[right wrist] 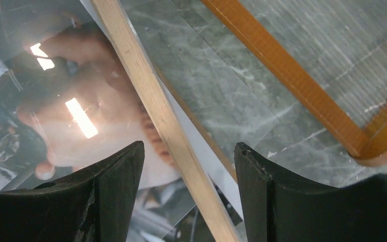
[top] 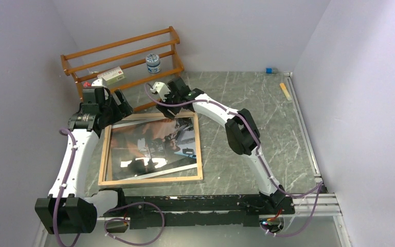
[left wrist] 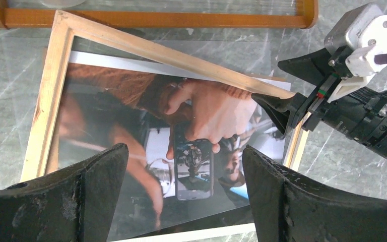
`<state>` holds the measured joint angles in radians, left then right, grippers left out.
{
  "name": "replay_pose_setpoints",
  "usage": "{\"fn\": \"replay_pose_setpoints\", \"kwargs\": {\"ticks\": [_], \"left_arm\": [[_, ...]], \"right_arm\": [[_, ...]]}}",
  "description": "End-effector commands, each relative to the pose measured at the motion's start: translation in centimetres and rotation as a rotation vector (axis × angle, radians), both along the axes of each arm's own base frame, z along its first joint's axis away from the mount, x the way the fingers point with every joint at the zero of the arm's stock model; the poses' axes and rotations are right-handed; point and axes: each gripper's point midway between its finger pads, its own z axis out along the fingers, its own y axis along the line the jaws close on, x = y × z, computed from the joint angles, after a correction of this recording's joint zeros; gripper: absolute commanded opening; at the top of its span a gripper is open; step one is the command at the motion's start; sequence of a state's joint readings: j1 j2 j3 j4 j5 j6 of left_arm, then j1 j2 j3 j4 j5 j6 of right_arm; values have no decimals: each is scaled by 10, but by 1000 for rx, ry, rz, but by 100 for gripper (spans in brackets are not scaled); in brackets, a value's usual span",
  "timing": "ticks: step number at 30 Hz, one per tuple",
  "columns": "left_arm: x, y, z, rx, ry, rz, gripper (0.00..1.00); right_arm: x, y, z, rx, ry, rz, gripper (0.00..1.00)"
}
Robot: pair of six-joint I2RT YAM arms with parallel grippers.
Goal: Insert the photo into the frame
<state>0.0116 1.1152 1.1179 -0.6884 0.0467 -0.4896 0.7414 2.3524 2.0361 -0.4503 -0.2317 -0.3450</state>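
At the frame's [top: 151,180] far rail, right gripper [right wrist: 189,145] straddles the pale wood strip, one finger on each side, with a gap showing on both sides, so it's apart and not clamped. Left gripper [left wrist: 183,150] hangs over the frame's far-left corner area, fingers spread wide, nothing between them. Photo [top: 149,144] sits inside the frame's outline but skewed to the rim: its white margin runs at an angle to the frame's near rail. At the frame's far-right corner a pale sliver pokes out past the rail, with a thin brown edge [right wrist: 199,128] beside it; can't tell what that is. Also can't tell whether the print lies over or under the pane [left wrist: 101,48]. My read: right is set across the rail because that's the only graspable edge on a flat frame. Pinching there would let it lift or shift the frame square to the print. Left sits open over the frame's other far corner, likely to pin or nudge. Task isn't done, print isn't seated. Risks: the rail is thin and the bite shallow, so it could slip. The rack [right wrist: 282,68] sits just beyond the frame's far side, so there's little room to swing.
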Motion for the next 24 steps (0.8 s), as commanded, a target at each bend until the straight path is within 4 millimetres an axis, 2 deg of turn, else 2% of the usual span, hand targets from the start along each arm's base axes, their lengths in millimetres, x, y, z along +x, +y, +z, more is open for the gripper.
{"fn": "replay_pose_setpoints", "kwargs": {"ticks": [1, 7, 17, 21, 24], "left_arm": [[1, 7, 22, 7, -51, 51, 89], [-1, 5, 28, 10, -74, 31, 90], [-3, 1, 30, 7, -84, 2, 89], [-2, -2, 32, -1, -84, -16, 88], [-2, -3, 34, -4, -94, -19, 88]], "right_arm": [[2, 16, 9, 2, -46, 109, 68], [-12, 28, 0, 31, -20, 229, 61], [1, 36, -19, -4, -73, 212, 51], [3, 38, -14, -7, -93, 206, 43], [4, 36, -6, -16, -111, 211, 33]]}}
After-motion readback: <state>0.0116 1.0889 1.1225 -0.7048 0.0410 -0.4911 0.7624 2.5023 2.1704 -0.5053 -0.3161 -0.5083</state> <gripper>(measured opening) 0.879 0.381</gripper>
